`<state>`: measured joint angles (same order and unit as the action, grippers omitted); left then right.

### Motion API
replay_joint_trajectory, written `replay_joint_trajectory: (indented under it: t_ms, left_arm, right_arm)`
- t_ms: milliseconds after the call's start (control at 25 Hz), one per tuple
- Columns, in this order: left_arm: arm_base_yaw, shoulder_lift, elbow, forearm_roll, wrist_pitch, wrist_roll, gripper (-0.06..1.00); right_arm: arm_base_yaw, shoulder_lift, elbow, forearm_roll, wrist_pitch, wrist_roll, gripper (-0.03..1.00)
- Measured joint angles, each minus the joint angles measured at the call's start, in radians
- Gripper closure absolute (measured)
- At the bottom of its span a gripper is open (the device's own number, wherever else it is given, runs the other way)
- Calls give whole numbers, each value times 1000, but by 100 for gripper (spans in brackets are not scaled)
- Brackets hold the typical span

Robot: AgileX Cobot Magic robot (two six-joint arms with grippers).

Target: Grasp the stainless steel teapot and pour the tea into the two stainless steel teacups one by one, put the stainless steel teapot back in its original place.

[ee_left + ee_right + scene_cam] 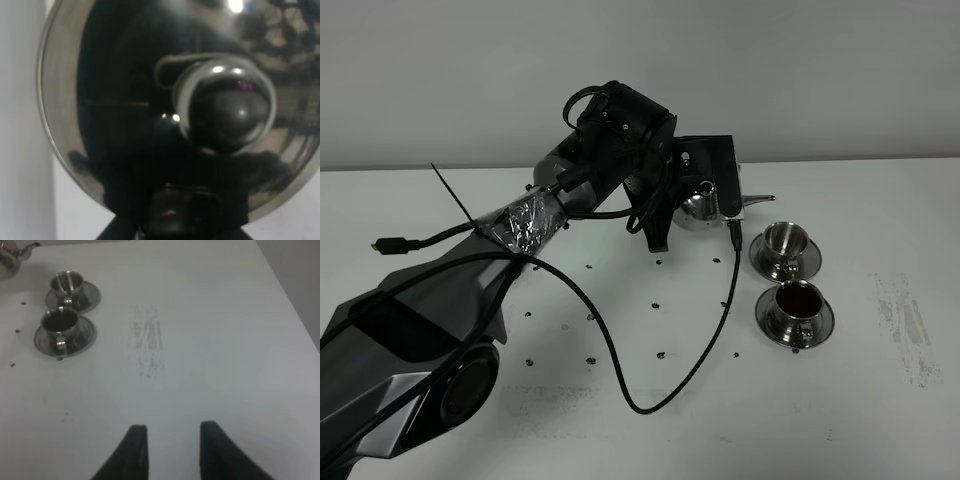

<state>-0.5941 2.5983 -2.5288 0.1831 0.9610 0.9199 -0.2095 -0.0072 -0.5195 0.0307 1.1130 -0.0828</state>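
The stainless steel teapot [700, 210] is at the back of the table, its spout [761, 200] pointing right toward the far teacup. My left gripper [692, 192] is on the teapot from above, and its wrist block hides the fingers. In the left wrist view the teapot's lid [125, 100] and knob [225, 107] fill the frame. The near teacup [797, 305] [60, 323] on its saucer holds dark tea. The far teacup [785, 243] [68, 282] on its saucer looks empty. The teapot's own saucer is hidden. My right gripper [172, 452] is open and empty over bare table.
A black cable [640, 400] loops across the white table in front of the teapot. Small dark specks [660, 353] dot the middle. A grey scuff mark [905, 330] [147, 345] lies right of the cups. The left arm's base [410, 360] fills the front left.
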Motion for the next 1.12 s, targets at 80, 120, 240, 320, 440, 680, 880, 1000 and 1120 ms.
replay_joint_trajectory:
  t_ms: [80,120,240,320,440,680,880,1000,1120]
  left_arm:
    - [-10,0,-1,29,-27,3,75]
    - [-15,0,-1,39,-35,3,75]
    - [-30,1,-1,80,-62,6,75]
    - [-37,2,-1,105,-79,6,75]
    - [-45,11,-2,139,-92,7,75]
    - [-54,30,-2,193,-95,7,75]
    - [-55,36,-2,234,-107,7,75]
    - [-58,45,-2,263,-110,7,75]
    - [-65,57,-2,278,-118,7,75]
  right_arm:
    - [0,0,0,0,0,0,72]
    - [0,0,0,0,0,0,72]
    - [0,0,0,0,0,0,72]
    - [0,0,0,0,0,0,72]
    - [0,0,0,0,0,0,72]
    - [0,0,0,0,0,0,72]
    - [0,0,0,0,0,0,72]
    - [0,0,0,0,0,0,72]
    - [0,0,0,0,0,0,72]
